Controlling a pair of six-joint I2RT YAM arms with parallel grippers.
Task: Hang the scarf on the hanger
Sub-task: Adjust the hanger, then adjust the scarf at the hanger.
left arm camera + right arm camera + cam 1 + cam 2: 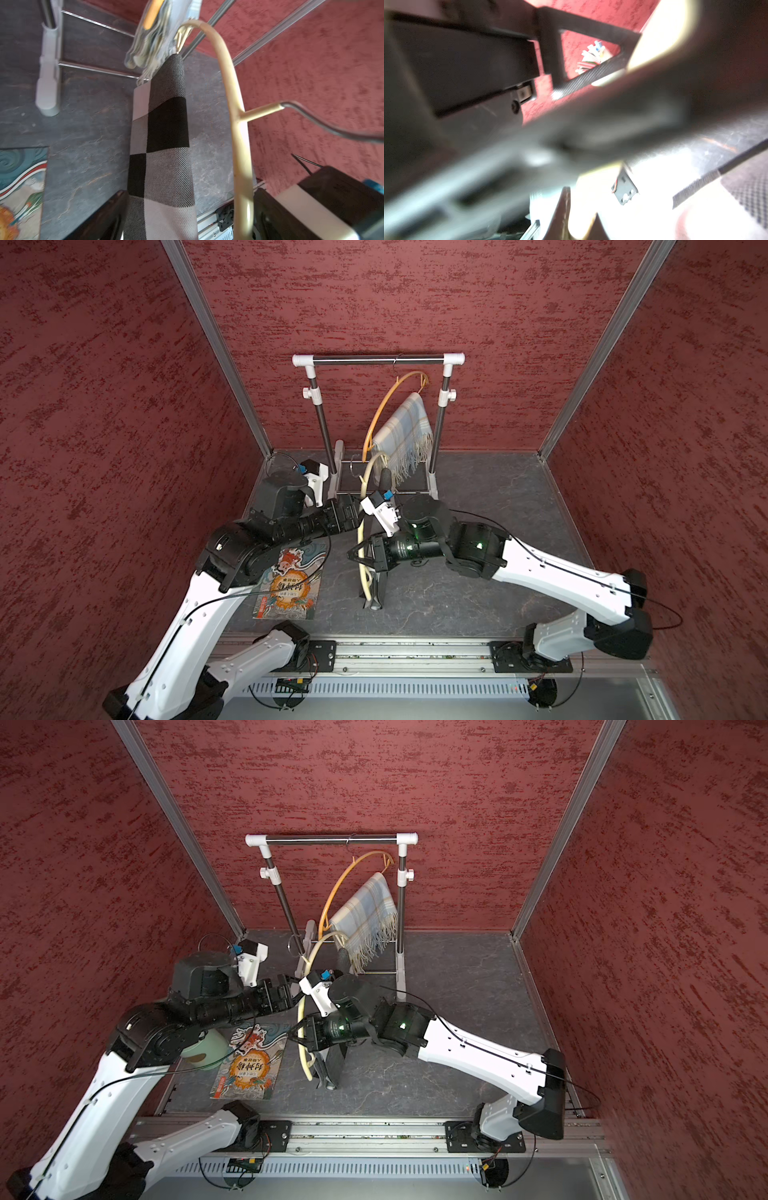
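In both top views my left arm reaches forward and in toward the centre with its forearm near level, and the left gripper is just beside the cream hanger. My right arm folds in from the opposite side. The right gripper sits nearer my base, its jaws pressed together on the hanger. The checked scarf drapes over the hanger and hangs toward the table, in front of the rack. In the left wrist view my fingers stand spread wide, with the scarf and hanger between them. The right wrist view is blurred: dark gripper parts fill it, and the grip itself cannot be made out.
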